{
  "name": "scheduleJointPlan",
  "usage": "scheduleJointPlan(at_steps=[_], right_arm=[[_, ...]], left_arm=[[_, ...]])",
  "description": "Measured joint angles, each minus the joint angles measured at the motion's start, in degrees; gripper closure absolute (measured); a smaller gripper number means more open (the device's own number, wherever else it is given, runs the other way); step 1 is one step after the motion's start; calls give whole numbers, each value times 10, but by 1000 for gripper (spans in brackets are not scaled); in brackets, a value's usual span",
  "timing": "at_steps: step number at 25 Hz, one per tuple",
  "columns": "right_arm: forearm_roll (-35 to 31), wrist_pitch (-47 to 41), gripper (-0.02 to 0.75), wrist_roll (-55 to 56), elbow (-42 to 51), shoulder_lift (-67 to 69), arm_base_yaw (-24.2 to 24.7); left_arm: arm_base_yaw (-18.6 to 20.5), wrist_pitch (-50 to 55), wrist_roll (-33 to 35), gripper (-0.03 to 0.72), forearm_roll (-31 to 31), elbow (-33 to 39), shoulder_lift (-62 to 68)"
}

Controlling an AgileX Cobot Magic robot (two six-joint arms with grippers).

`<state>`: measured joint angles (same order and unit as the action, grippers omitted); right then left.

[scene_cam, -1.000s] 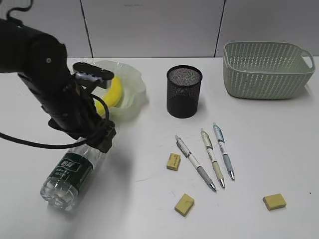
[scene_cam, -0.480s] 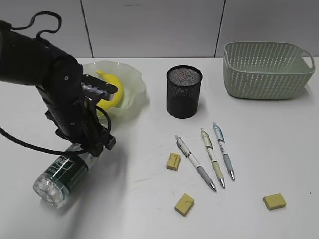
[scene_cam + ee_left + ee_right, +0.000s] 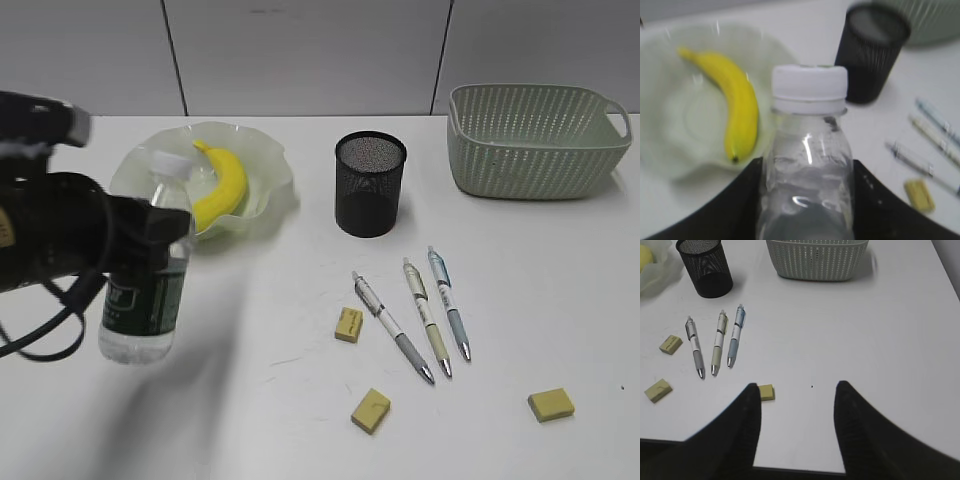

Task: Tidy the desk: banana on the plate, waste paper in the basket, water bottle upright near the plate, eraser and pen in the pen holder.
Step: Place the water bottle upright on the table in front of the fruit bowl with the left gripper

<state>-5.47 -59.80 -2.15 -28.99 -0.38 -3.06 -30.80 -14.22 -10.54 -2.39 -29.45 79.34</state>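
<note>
The white desk (image 3: 300, 400) takes up most of the shot, with the woven basket (image 3: 535, 140) at the far right corner and no waste paper visible anywhere in these views. Far left sits the ruffled green plate (image 3: 265, 160), and the banana (image 3: 222, 185) is lying in it. The left gripper (image 3: 807, 185) is clamped on the water bottle (image 3: 150, 280), one jaw on either side of the clear body below the neck, bottle upright and lifted clear of the desk, just in front of the plate. The right gripper (image 3: 797, 410) hangs open and empty over bare desk. Risks: the grip is on smooth plastic, so the bottle could slide or tilt; lowered too close, its base may catch the plate's wavy rim and topple. Centre stage, the black pen holder (image 3: 370, 183) stands waiting. Three pens (image 3: 425, 315) and three erasers (image 3: 370, 410) lie loose on the desk.
</note>
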Motion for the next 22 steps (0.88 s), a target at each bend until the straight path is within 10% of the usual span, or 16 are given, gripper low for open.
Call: scheduleJointPlan(at_steps=[9, 22], right_arm=[[0, 0, 355, 0, 0, 0, 0], [0, 1, 355, 0, 0, 0, 0]], left_arm=[[41, -486, 6, 326, 9, 118, 98], [41, -552, 7, 326, -18, 116, 242]])
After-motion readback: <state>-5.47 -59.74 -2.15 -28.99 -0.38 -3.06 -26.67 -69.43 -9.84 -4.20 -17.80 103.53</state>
